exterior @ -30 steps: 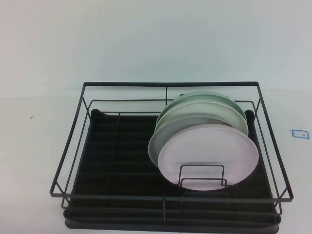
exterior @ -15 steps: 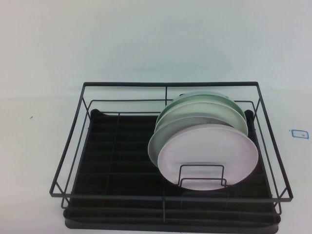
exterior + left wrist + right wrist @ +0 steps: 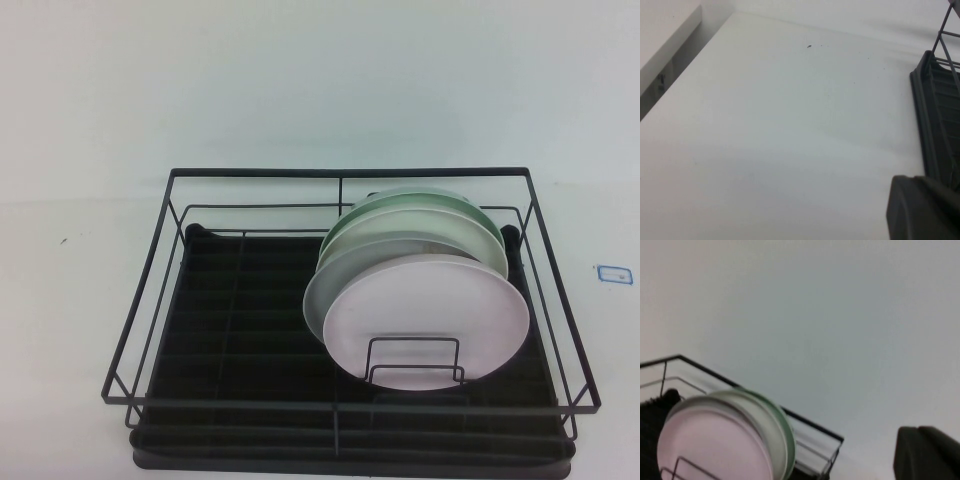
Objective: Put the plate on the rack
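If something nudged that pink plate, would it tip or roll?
The pink plate stands on edge, so it might roll, though the rack's wire holder probably checks it. It looks rigid and smooth, likely slippery. Neither the left tool nor the right tool is near.

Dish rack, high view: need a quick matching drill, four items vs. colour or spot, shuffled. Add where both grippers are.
Items:
1. plate
2. rack
3. green plates
4. sticker

Descriptions:
A. black wire, ribbed tray
B. pale pink, frontmost in the stack
C. on the table, right of the rack
D. rearmost in the stack

Pairs: 1-B, 2-A, 3-D, 4-C

Neither gripper is in the high view; a dark part edges each wrist view.
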You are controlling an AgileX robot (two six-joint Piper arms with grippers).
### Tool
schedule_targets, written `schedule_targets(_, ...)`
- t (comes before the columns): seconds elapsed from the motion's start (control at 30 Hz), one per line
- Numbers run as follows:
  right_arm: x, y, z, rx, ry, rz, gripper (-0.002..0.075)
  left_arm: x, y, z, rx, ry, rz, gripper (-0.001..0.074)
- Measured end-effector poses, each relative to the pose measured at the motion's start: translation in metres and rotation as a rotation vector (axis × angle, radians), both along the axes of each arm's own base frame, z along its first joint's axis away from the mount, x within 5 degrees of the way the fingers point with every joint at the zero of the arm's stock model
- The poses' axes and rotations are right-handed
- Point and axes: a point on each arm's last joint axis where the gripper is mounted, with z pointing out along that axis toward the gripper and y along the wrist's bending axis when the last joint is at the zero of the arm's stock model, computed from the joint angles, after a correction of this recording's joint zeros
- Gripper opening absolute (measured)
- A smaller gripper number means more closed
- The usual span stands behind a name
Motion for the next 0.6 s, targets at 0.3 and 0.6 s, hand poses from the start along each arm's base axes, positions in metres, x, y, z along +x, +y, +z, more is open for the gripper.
schedule_targets(0.3,0.013,-0.013,-0.11,0.113,0.173,-0.212,-0.0002,0.0,0.0,0.0,0.0,0.0,0.0,0.0)
schedule_targets(0.6,0.024,-0.017,-0.156,0.102,0.154,-0.281,-0.0002,0.0,0.0,0.0,0.0,-0.001,0.0,0.0)
